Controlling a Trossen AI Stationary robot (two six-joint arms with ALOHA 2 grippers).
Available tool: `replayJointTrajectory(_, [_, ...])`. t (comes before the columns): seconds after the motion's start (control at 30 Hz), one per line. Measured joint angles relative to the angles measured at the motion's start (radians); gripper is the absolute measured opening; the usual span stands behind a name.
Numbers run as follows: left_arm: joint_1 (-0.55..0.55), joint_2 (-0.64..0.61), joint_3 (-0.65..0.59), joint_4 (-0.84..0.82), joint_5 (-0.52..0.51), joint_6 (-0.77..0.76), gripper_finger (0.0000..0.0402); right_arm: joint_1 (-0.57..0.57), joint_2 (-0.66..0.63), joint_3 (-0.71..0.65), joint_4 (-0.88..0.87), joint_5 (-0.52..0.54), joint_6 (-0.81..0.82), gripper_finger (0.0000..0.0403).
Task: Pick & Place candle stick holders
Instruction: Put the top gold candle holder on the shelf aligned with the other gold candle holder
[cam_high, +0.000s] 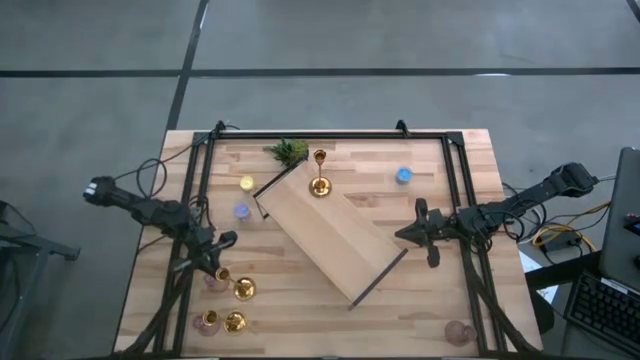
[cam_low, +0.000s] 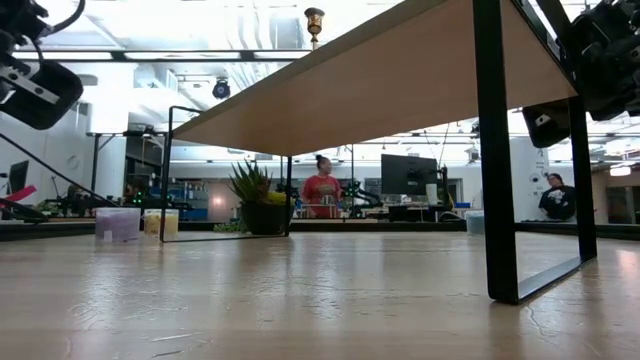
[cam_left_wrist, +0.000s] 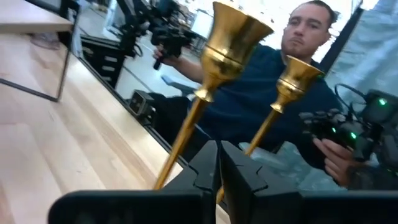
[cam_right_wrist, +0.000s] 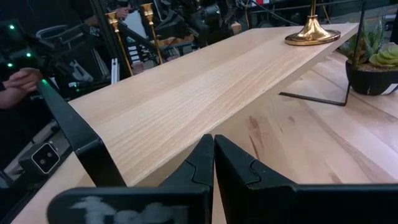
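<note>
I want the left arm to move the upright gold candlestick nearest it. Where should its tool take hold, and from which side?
Best grip is probably the slim stem of the shiny gold metal candlestick, between its flared cup and round base. It stands upright, so come in level from the left tool side, its fingers straddling the stem. The second gold candlestick stands close beside it, so keep clear.

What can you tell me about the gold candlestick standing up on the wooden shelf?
The gold candlestick looks like shiny polished metal. It has a wide round base, a slim stem and a small cup on top. It stands upright and alone at the far end of the raised wooden shelf, near the green plant. Only the shelf touches it. The right wrist view shows its base resting flat on the board. No fingers are near it.
</note>
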Motion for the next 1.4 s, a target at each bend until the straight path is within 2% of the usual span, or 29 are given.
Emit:
replayJointTrajectory(0.6, [-0.045,0.032,-0.002,0.012,-0.161,0.019,0.0111,0.000,0.000,0.000,-0.002,0.046,-0.020,0.0009])
replayJointTrajectory(0.9, [-0.092,0.084,-0.002,0.050,-0.198,0.012,0.0115,0.000,0.000,-0.001,-0.012,0.050,-0.019,0.0009])
replayJointTrajectory(1.4, [-0.191,0.251,-0.002,0.276,-0.321,0.065,0.0115,0.000,0.000,-0.002,-0.019,0.052,-0.020,0.0009])
